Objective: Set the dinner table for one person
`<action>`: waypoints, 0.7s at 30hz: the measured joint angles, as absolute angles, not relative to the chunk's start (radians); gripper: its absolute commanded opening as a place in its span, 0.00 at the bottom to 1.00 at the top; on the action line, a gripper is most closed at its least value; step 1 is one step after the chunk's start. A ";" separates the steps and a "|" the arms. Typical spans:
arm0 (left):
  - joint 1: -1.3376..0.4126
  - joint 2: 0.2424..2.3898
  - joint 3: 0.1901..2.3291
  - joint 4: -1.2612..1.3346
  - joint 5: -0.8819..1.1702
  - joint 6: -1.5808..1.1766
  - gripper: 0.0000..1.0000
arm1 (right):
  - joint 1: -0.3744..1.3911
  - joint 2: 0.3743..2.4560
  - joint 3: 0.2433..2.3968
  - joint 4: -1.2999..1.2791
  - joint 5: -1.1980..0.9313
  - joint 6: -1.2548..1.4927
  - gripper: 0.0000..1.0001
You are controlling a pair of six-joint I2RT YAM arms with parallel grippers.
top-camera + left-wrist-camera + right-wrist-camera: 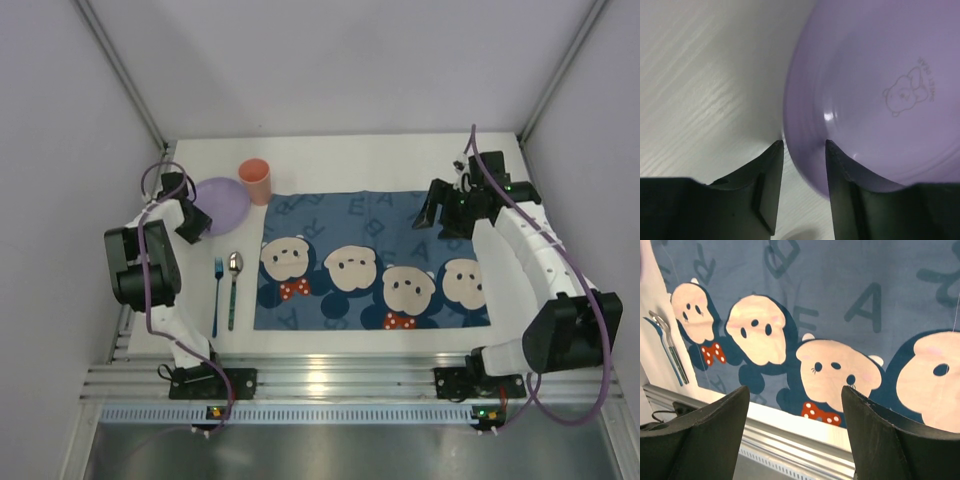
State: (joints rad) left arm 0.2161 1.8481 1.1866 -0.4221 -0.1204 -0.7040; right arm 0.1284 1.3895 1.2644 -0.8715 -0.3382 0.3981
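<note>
The white dinner table (350, 160) carries a blue bear placemat (370, 260) at its middle. A purple plate (222, 203) lies at the far left, with an orange cup (255, 181) just right of it. A blue fork (217, 295) and a spoon (233, 285) lie left of the placemat. My left gripper (195, 222) is open at the plate's left edge; in the left wrist view its jaws (801, 145) straddle the rim of the plate (875, 90), one finger over the plate, one over the table (705, 75). My right gripper (432, 215) hangs open and empty above the placemat (840, 290).
An aluminium rail (330, 380) runs along the near edge, with both arm bases on it. Grey walls close in the table on the left, far and right sides. The spoon (671, 347) also shows in the right wrist view, at the far left.
</note>
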 measured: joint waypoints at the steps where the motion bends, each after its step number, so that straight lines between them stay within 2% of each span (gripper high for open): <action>1: 0.218 1.857 1.199 -0.412 -0.118 -0.709 0.34 | 0.128 1.390 1.255 -0.875 -0.338 0.401 0.75; 3: 0.224 1.887 1.225 -0.393 -0.112 -0.710 0.24 | 0.128 1.390 1.241 -0.883 -0.337 0.405 0.75; 4: 0.229 1.897 1.238 -0.386 -0.102 -0.714 0.05 | 0.128 1.389 1.236 -0.884 -0.336 0.408 0.75; 5: 0.235 1.907 1.252 -0.373 -0.091 -0.724 0.00 | 0.128 1.389 1.234 -0.886 -0.336 0.412 0.75; 8: 0.255 1.929 1.308 -0.342 -0.046 -0.731 0.00 | 0.128 1.386 1.231 -0.886 -0.333 0.417 0.75; 14: 0.259 1.919 1.326 -0.385 -0.092 -0.733 0.00 | 0.128 1.373 1.230 -0.885 -0.327 0.429 0.75; 21: 0.266 1.757 1.327 -0.527 -0.233 -0.714 0.00 | 0.132 1.372 1.228 -0.880 -0.327 0.431 0.75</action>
State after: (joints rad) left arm 0.2657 1.7565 1.3266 -0.5266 -0.2333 -0.7143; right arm 0.1322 1.3720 1.2278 -0.8803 -0.3267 0.4309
